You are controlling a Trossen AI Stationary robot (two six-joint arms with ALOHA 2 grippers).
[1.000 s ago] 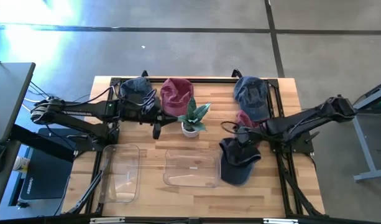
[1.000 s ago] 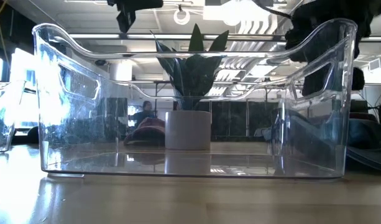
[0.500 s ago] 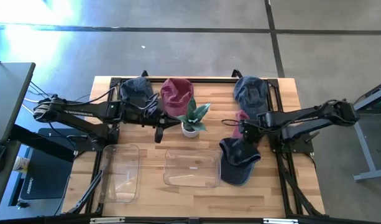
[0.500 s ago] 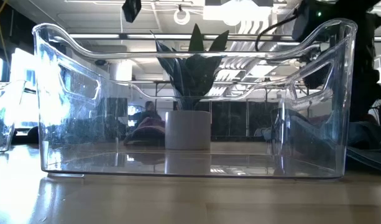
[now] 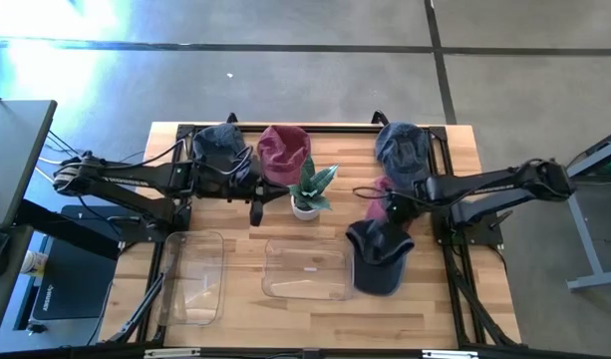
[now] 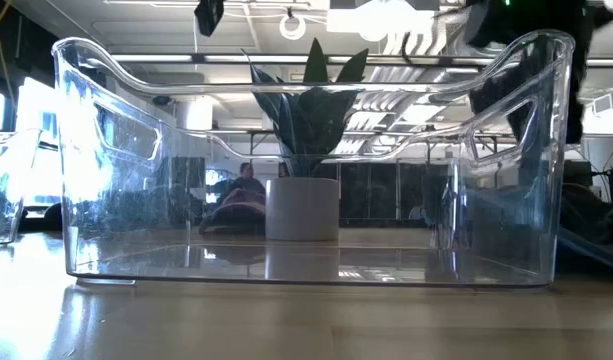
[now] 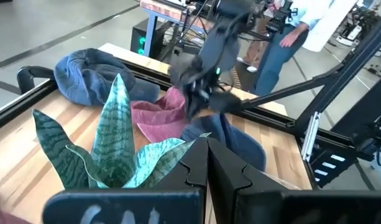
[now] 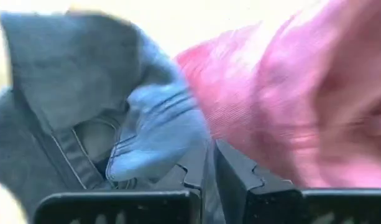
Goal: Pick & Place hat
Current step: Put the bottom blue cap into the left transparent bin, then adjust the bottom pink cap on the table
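My right gripper (image 5: 389, 213) is clamped on the back edge of the dark blue hat (image 5: 377, 256), which lies on the table (image 5: 235, 314) just right of the clear bin (image 5: 306, 269); the right wrist view shows blue fabric pinched between my fingers, pink hat (image 8: 302, 93) beside it. My left gripper (image 5: 254, 210), fingers pressed together and empty, hangs near the potted plant (image 5: 308, 191). Step in hand, as I judge it: the pick. Next: open the right gripper and let go of the hat, still on the table right of the bin.
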